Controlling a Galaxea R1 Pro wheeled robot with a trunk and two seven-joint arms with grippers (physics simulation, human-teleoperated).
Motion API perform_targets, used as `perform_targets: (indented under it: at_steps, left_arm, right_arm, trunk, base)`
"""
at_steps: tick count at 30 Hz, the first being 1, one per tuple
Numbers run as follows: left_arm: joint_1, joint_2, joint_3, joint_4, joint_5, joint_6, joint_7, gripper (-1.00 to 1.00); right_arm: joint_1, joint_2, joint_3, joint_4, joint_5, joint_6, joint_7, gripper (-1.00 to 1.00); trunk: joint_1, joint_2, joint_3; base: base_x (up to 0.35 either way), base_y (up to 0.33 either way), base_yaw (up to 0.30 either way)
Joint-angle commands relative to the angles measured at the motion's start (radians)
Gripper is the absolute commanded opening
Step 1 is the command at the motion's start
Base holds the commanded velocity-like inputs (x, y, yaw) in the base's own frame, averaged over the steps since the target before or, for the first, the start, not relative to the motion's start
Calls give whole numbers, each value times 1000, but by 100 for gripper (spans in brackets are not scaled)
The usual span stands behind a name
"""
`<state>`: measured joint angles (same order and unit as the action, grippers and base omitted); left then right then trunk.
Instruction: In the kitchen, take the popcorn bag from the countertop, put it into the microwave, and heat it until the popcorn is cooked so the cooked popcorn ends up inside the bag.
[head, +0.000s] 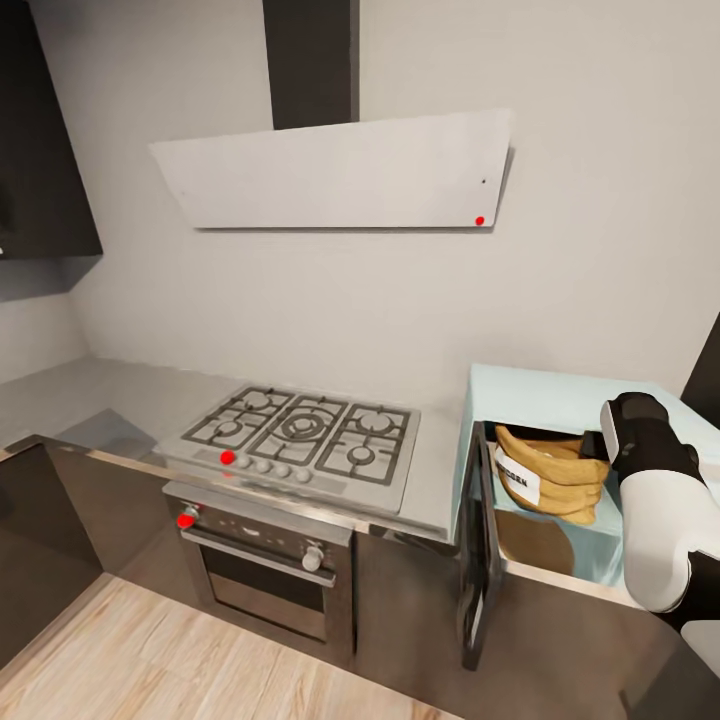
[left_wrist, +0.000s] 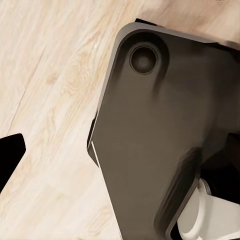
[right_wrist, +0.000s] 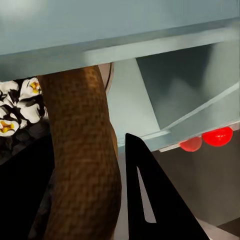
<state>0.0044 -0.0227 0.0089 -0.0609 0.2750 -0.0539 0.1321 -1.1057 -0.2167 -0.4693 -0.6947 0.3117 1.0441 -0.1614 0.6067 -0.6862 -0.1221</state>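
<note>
Steel-grey countertop (head: 120, 400) ran from nine o'clock toward the centre of the head view, with open surface along its left part and a shiny front edge over dark cabinets (head: 60, 520). At the middle sat one gas hob (head: 300, 435) with five burners, a row of knobs along its front and one red-lit knob at the left end. Below it, at six o'clock, was one steel oven (head: 265, 575) with a bar handle. Above, at twelve o'clock, hung one pale extractor hood (head: 340, 170).

Toward four o'clock stood the microwave (head: 560, 395), pale mint-blue, its dark door (head: 480, 550) swung outward and standing edge-on to the camera. Inside the cavity lay the popcorn bag (head: 555, 480), tipped over, white label facing the door opening. The right wrist view showed its woven brown rim (right_wrist: 82, 165) close up under the microwave's upper frame, with white and yellow popcorn (right_wrist: 20, 107) visible inside.

At the far right the right arm (head: 655, 500) reached toward the cavity. One black fingertip (right_wrist: 150, 200) of the right gripper sat just beside the bag's rim; whether the jaws were spread or pinching I could not tell.

The left wrist view looked down on light wood floor (left_wrist: 45, 100) and the robot's dark base (left_wrist: 165, 130).
</note>
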Motion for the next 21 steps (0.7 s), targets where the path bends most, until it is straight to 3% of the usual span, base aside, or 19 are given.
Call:
perform_targets:
  at_steps: [1,13,14,21]
  left_arm:
    - [0,0,0,-2,4,-1,3,100]
    - [0,0,1,-2,4,-1,3,100]
    - [0,0,1,-2,4,-1,3,100]
    - [0,0,2,-2,4,-1,3,100]
  right_arm:
    - [0,0,-2,37,2,3,-4,-100]
    - [0,0,-2,37,1,3,-3,-100]
    - [0,0,-2,37,1,3,-2,100]
    - [0,3,-2,36,0,3,5,100]
  trunk:
    - [1,-1,-2]
    - [1,-1,-2]
    - [1,-1,-2]
    - [1,-1,-2]
  base:
    - [26,0,0]
    - [2,0,0]
    - [0,0,0]
    - [0,0,0]
